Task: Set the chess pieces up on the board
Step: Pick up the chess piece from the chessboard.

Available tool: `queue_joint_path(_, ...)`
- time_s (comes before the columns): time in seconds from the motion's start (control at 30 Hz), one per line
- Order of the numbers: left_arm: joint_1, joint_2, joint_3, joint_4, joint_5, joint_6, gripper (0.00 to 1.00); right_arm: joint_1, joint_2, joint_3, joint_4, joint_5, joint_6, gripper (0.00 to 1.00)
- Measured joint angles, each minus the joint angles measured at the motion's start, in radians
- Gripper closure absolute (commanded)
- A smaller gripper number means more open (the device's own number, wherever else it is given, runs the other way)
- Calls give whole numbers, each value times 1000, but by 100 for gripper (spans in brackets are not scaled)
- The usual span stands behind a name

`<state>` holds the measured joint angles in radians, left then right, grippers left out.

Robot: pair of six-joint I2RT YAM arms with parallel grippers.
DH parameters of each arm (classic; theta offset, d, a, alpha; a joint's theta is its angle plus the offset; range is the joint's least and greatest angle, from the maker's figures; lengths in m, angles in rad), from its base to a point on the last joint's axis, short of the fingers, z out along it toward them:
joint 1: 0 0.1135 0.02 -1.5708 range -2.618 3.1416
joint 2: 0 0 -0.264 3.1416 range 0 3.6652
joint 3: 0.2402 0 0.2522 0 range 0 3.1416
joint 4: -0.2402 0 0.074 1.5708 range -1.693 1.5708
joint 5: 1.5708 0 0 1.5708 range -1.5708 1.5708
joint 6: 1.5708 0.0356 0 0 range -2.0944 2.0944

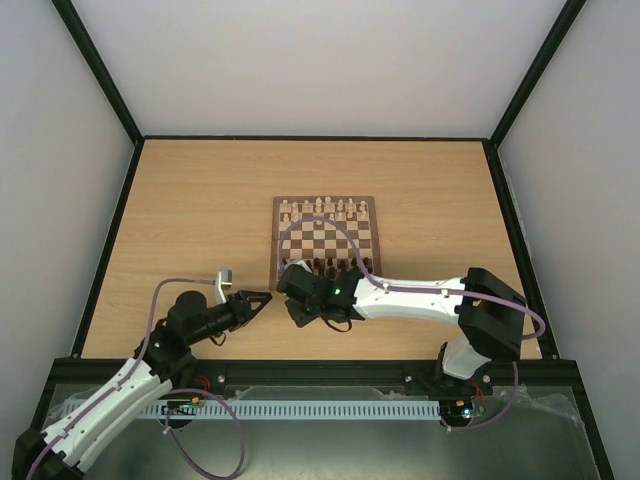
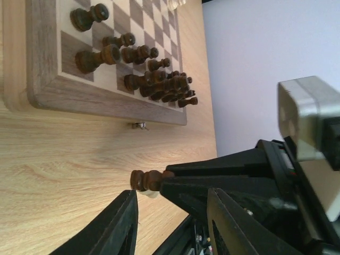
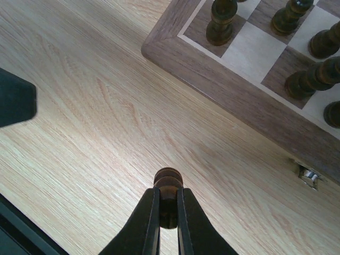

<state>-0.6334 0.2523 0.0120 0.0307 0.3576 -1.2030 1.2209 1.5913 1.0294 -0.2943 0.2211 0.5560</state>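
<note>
Just off the chessboard's (image 1: 330, 245) near edge, one dark brown chess piece (image 3: 168, 178) is clamped in the jaws of the right gripper (image 3: 168, 195) above the table (image 1: 200, 200), while the left gripper (image 1: 260, 297) is held beside it with jaws parted around nothing. Placement of that piece is judged the step in hand, so an upright lowering onto a free near-row square is called for. One board is counted; the pale chess pieces (image 1: 325, 208), lined along the far rows, are too small to be counted.
</note>
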Motion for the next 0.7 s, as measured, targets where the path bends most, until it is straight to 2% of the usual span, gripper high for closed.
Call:
queue_joint_path(0.37, -18, 32, 0, 3, 7, 14, 62, -51, 95, 37, 28, -54, 75, 97)
queue_joint_path(0.53, -106, 13, 0, 3, -16, -12, 64, -81, 84, 25, 124, -87, 143, 97)
queue_joint_path(0.7, -204, -98, 2, -16, -98, -36, 68, -83, 60, 18, 212, -124, 213, 96)
